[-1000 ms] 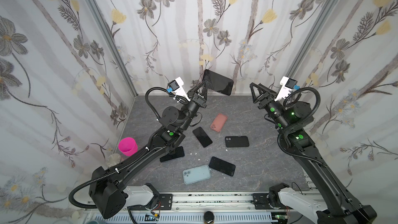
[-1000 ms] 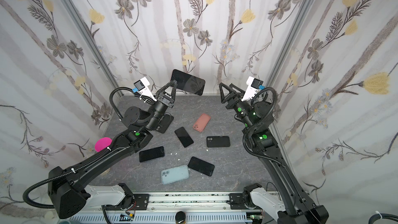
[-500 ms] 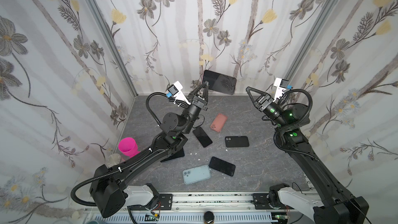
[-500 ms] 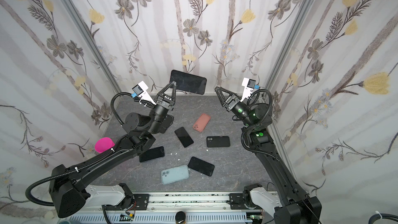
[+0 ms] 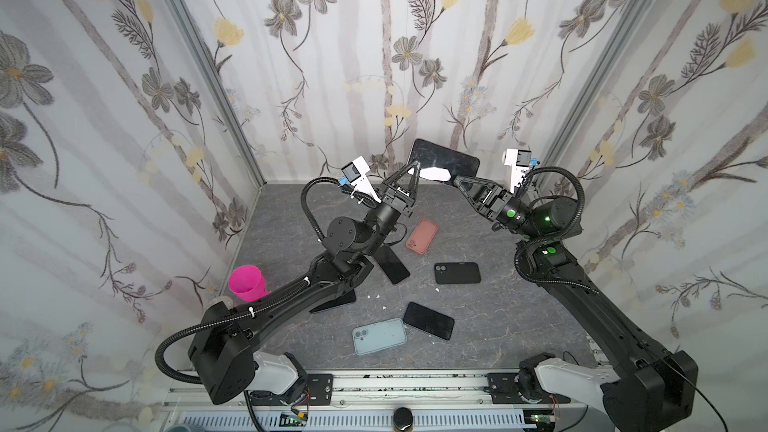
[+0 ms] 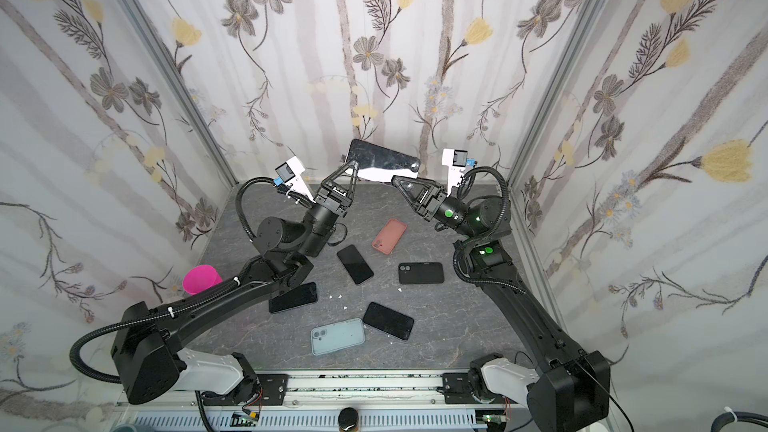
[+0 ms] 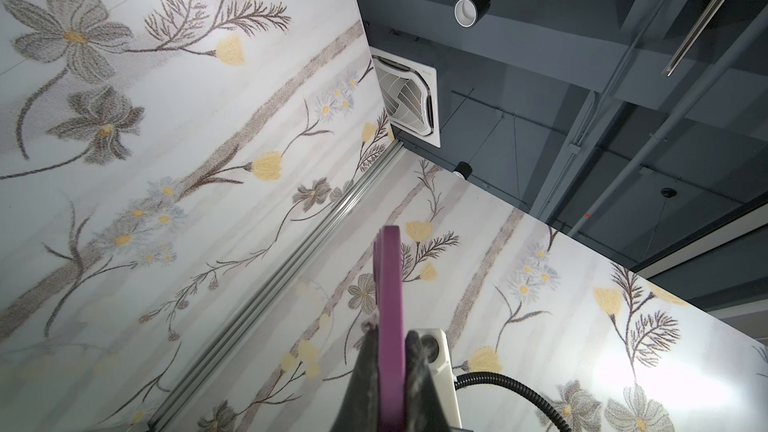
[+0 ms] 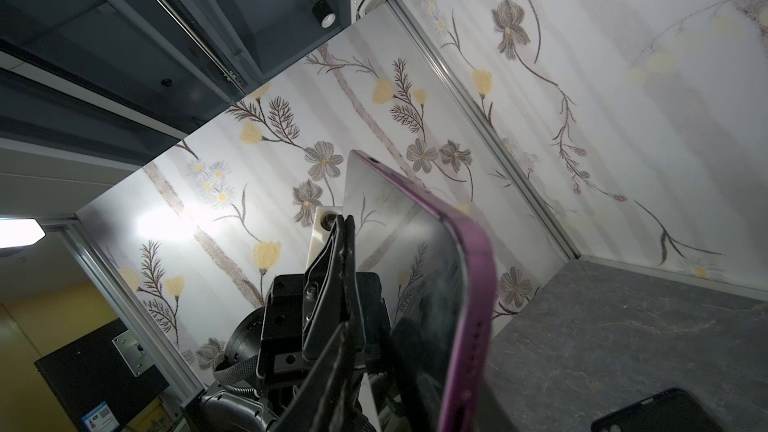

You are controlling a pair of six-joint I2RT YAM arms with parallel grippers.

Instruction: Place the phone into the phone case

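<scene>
Your left gripper (image 5: 416,166) is clamping the slim purple-edged phone (image 5: 451,158) near one end and holding it aloft. The phone is lying sideways with its glossy dark screen facing the top cameras, in front of the flowered back wall (image 5: 374,56) and well above the grey stone-patterned table (image 5: 519,305). In the left wrist view its dark fingers (image 7: 368,363) are pressing the phone's purple rim from both sides. Your right gripper (image 5: 457,180) is pointing at the phone's lower right corner, touching it or just beside it, and its jaws are still apart and closing. The salmon-pink phone case (image 5: 422,236), the black phone case with a camera cutout (image 5: 457,273) and the pale blue-grey phone case (image 5: 379,336) are lying flat on the table. Three black slab phones (image 5: 394,268) (image 5: 428,320) are lying among them, and a bright pink plastic cup (image 5: 246,283) is standing at the table's left edge.
</scene>
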